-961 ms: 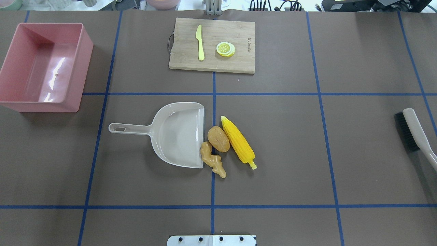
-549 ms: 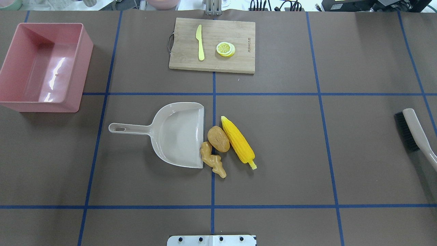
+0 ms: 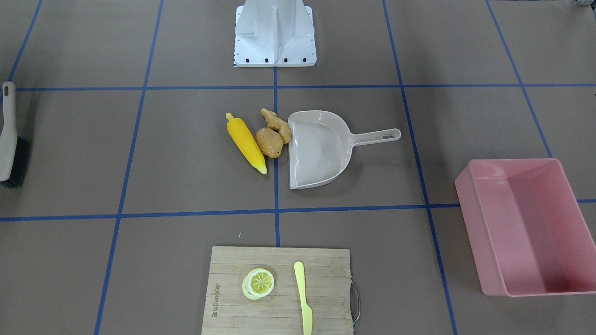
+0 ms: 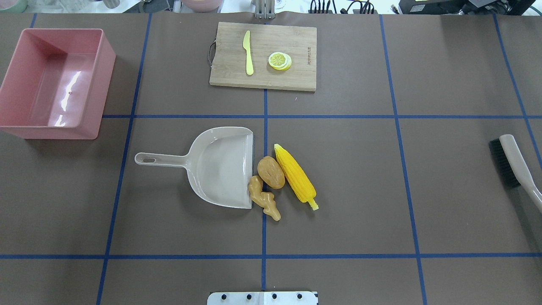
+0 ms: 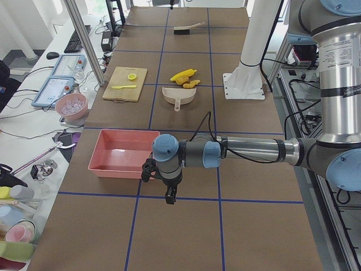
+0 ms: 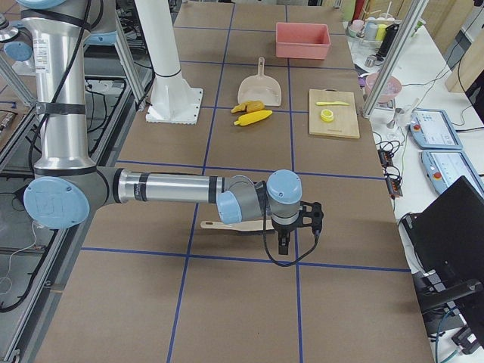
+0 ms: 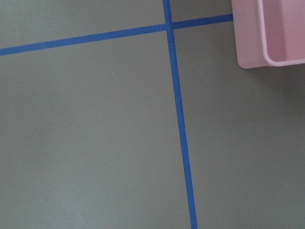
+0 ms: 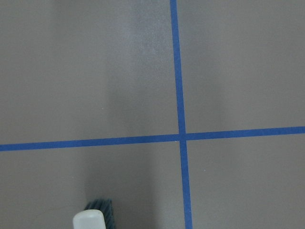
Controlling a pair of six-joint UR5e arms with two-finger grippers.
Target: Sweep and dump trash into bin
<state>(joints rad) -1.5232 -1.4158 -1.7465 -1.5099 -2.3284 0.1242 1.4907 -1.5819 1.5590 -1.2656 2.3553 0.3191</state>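
The trash lies mid-table: a yellow corn cob (image 4: 295, 176), a brown potato (image 4: 271, 172) and a tan ginger root (image 4: 263, 198), bunched at the open lip of a beige dustpan (image 4: 220, 167). The ginger touches the lip. The pink bin (image 4: 55, 80) stands empty at the far left. My left gripper (image 5: 168, 197) hangs near the bin's corner (image 7: 271, 33), over the table's left end. My right gripper (image 6: 283, 246) hovers over a hand brush (image 4: 514, 165) at the right edge. Both grippers show only in the side views, so I cannot tell whether they are open or shut.
A wooden cutting board (image 4: 262, 55) at the back centre carries a yellow knife (image 4: 248, 53) and a lemon slice (image 4: 280, 60). The robot's white base plate (image 4: 262, 298) sits at the near edge. Blue tape lines grid the brown table.
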